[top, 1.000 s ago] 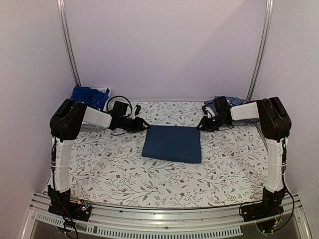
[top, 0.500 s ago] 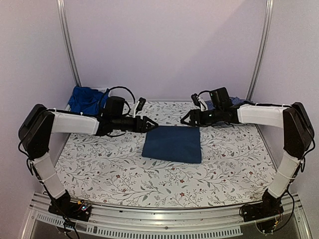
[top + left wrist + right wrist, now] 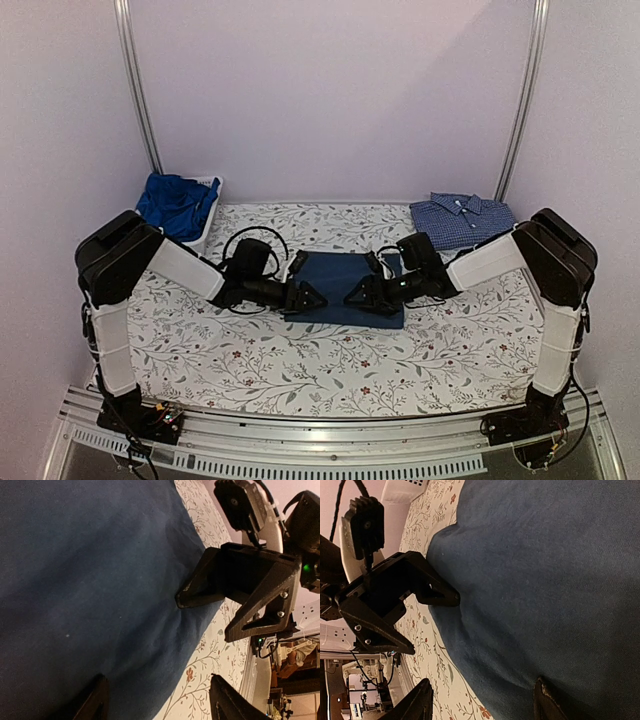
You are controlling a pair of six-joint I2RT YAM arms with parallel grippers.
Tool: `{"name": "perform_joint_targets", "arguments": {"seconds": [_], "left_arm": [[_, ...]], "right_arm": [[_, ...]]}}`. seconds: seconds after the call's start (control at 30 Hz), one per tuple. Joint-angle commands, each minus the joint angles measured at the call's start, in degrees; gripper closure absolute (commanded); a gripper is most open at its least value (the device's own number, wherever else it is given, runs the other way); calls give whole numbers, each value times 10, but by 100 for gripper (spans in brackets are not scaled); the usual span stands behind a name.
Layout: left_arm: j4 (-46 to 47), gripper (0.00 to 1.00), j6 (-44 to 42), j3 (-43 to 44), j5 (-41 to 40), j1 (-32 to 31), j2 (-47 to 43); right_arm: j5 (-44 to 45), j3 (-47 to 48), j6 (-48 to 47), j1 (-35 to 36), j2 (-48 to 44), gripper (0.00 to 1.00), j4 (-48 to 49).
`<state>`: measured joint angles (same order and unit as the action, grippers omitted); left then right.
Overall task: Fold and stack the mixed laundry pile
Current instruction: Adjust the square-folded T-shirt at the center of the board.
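A folded dark navy T-shirt (image 3: 345, 272) lies flat mid-table. Both grippers sit low at its near edge, facing each other tip to tip. My left gripper (image 3: 318, 297) is open and straddles that edge (image 3: 160, 705): one finger over the navy cloth (image 3: 90, 580), the other over the tablecloth. My right gripper (image 3: 352, 298) is open likewise (image 3: 482, 702), one finger on the T-shirt (image 3: 545, 570), the other off it. Nothing is pinched. A blue checked collared shirt (image 3: 462, 218) lies folded at the far right. A royal-blue garment (image 3: 175, 200) lies heaped at the far left.
The royal-blue garment rests in a white mesh basket (image 3: 212, 218) at the far left corner. A floral tablecloth (image 3: 250, 360) covers the table. In each wrist view the opposite gripper fills the space just ahead. A metal rail runs along the near edge.
Both arms have swung from the T-shirt's far edge down to its near edge. Both jaws opened wider early in that second. The checked shirt is now uncovered.
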<state>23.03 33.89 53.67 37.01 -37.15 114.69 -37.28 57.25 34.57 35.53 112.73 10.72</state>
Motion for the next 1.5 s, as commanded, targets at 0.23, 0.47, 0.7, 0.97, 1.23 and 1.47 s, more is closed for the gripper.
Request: {"name": "perform_joint_targets", "arguments": {"seconds": [0.23,0.47,0.7,0.97,1.23,1.47], "left_arm": [[59,29,40,-138,-6,55,-84],[-27,28,-9,-23,-11,28,-120],[-57,42,-7,101,-62,57,-25],[-134,51,-32,207,-139,100,65],[-164,57,-44,274,-154,109,131],[-170,71,-41,315,-136,106,164]], "right_arm": [[-1,-93,-19,-36,-10,33,-7],[-31,-53,-46,-34,-100,33,-19],[-1,6,-11,22,-73,40,-18],[30,104,10,65,33,53,-11],[31,125,12,75,113,59,-12],[30,106,11,77,123,60,-10]]}}
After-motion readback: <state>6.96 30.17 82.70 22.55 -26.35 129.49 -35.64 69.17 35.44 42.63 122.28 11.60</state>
